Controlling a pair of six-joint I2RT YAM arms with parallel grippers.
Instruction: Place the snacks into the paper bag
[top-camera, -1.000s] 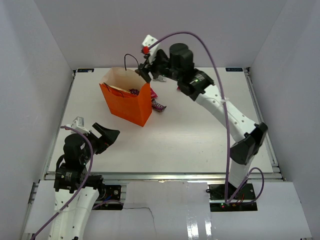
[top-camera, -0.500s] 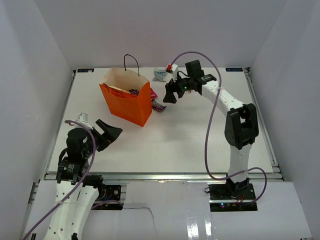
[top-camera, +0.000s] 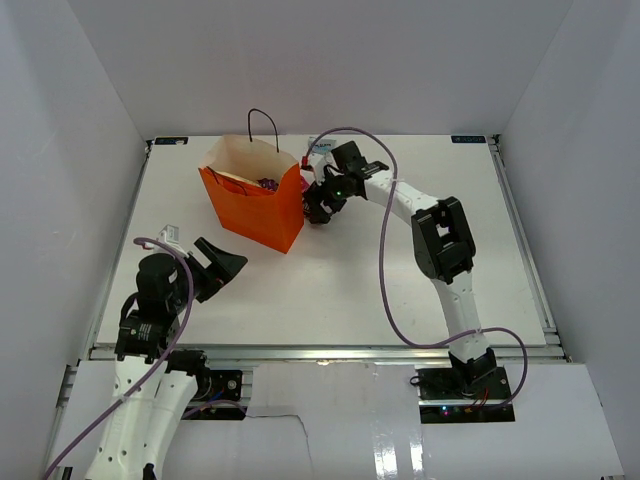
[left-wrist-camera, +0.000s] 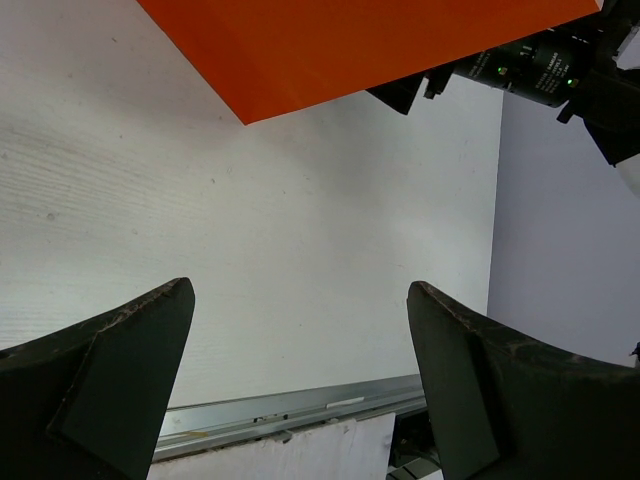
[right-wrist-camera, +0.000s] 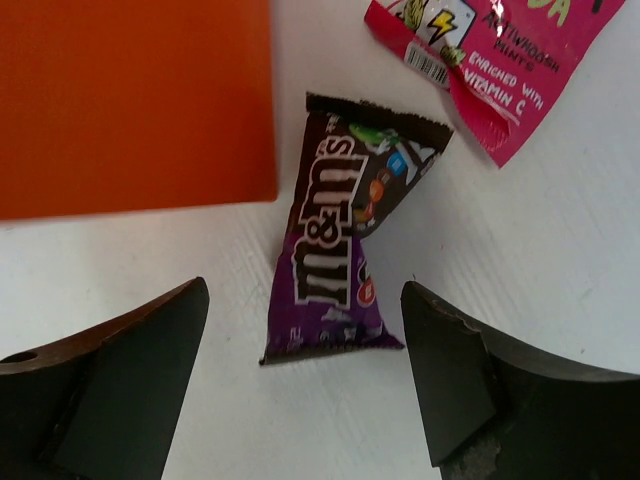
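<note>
The orange paper bag (top-camera: 255, 208) stands upright at the back left, with packets (top-camera: 266, 183) showing inside its open top. A dark brown and purple candy packet (right-wrist-camera: 338, 255) lies flat on the table just right of the bag (right-wrist-camera: 130, 100). A magenta packet (right-wrist-camera: 490, 60) lies beyond it. My right gripper (right-wrist-camera: 302, 290) is open and low over the candy packet, one finger on each side, holding nothing. It also shows in the top view (top-camera: 318, 207). My left gripper (left-wrist-camera: 300, 290) is open and empty, near the front left (top-camera: 222, 265), facing the bag (left-wrist-camera: 350, 40).
The right arm (top-camera: 400, 200) stretches across the back of the table to the bag's right side. Black loop handles (top-camera: 262, 118) stand above the bag. White walls enclose the table; a metal rail (left-wrist-camera: 300, 410) runs along its near edge.
My right gripper has left the bag's top rim, swung out to the right, then come down low over the candy packet beside the bag. The left arm has hardly moved.
</note>
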